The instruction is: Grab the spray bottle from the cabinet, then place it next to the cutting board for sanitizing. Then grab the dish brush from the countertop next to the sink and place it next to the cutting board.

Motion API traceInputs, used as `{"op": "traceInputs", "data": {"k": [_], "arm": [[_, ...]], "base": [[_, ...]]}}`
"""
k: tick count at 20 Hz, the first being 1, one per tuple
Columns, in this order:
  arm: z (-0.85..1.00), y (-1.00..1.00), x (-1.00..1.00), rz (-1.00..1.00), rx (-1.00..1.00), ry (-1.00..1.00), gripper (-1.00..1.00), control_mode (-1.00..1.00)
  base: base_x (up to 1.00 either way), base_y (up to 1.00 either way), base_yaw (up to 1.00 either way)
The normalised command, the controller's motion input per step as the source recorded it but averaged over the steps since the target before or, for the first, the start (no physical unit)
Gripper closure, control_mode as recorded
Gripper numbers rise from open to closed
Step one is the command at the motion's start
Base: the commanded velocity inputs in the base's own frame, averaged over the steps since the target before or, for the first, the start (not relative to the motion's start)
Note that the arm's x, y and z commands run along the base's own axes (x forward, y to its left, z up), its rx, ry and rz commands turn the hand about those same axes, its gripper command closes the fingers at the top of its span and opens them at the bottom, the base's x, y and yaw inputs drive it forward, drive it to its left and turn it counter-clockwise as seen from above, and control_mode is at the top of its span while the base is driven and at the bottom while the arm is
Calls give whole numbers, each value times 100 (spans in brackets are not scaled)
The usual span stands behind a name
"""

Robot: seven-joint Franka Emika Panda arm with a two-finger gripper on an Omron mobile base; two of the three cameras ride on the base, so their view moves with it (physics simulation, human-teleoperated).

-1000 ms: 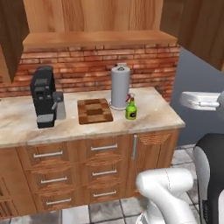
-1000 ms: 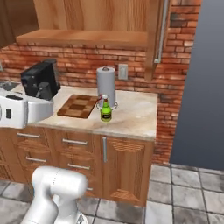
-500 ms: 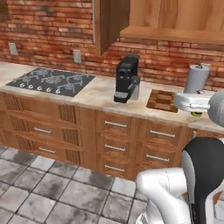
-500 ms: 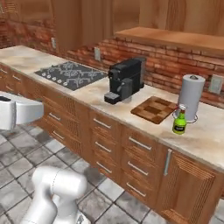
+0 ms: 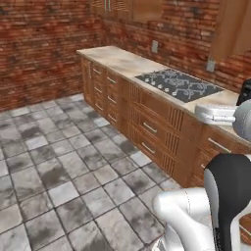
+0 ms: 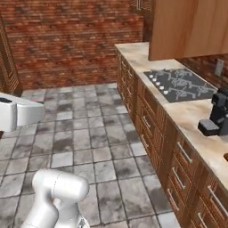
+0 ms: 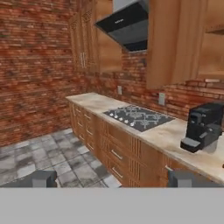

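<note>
My gripper [image 7: 112, 179] is open, its two dark fingertips [image 7: 39, 178] far apart with nothing between them. It points along a beige marbled countertop [image 7: 166, 138] that runs beside a brick wall, also seen from the base as the countertop [image 5: 122, 61] and countertop [image 6: 187, 118]. Brown wood wall cabinets [image 7: 175, 39] hang above it. The spray bottle, the cutting board, the dish brush and the sink are out of view.
A black cooktop [image 5: 179, 84] is set into the counter, under a dark range hood [image 7: 127, 24]. A black coffee machine [image 7: 203, 127] stands further right. Base drawers with metal handles [image 5: 147, 127] line the front. Grey tiled floor [image 5: 59, 162] spreads to the left.
The base has turned and driven left, so the whole picture shifted. The cutting board, spray bottle and paper roll slid out of view to the right; the cooktop came in. The gripper stays open.
</note>
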Motion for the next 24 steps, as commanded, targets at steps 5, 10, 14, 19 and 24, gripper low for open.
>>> {"op": "traceInputs", "data": {"k": [5, 10, 14, 19, 24], "arm": [[0, 0, 0, 0, 0, 0, -100, 100], [0, 0, 0, 0, 0, 0, -100, 100], [0, 0, 0, 0, 0, 0, -100, 100], [0, 0, 0, 0, 0, 0, -100, 100], [0, 0, 0, 0, 0, 0, -100, 100]], "base": [[0, 0, 100], [0, 0, 100], [0, 0, 100], [0, 0, 100], [39, 0, 89]]}}
